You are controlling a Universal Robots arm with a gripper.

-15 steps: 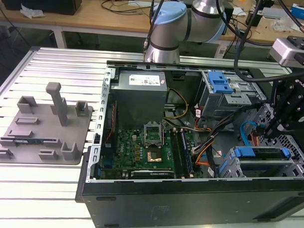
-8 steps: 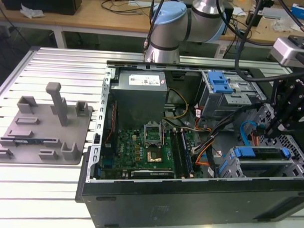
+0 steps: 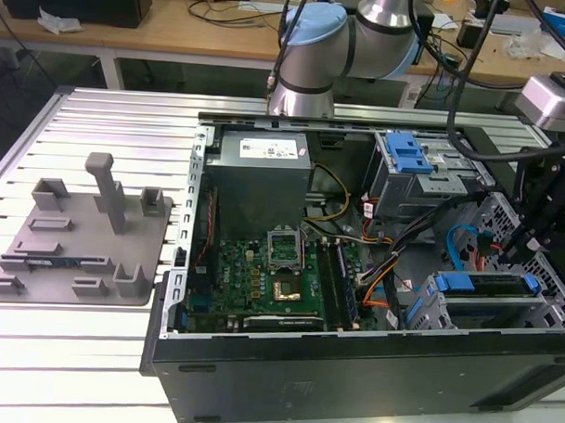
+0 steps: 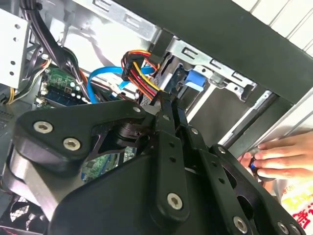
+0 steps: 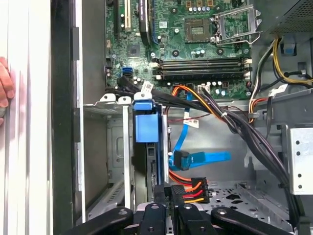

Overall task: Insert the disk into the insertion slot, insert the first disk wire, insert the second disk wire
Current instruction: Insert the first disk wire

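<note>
gripper [image 5: 168,191] by disk [image 5: 146,126], wires [image 5: 234,126] crowding, hand [image 4: 283,154] nearby

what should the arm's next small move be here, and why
In the first wrist view the disk already sits in the insertion slot, and the gripper is right beside the plug with red, yellow and orange wires, which looks unplugged. So probably a small nudge bringing that plug toward the disk's connector edge.

Exterior view: high, angled down into open case [image 3: 351,367]. Both wrist views — close behind tool [image 5: 168,195] inside it, sharing blue cable [image 5: 200,157] [image 4: 103,77].
</note>
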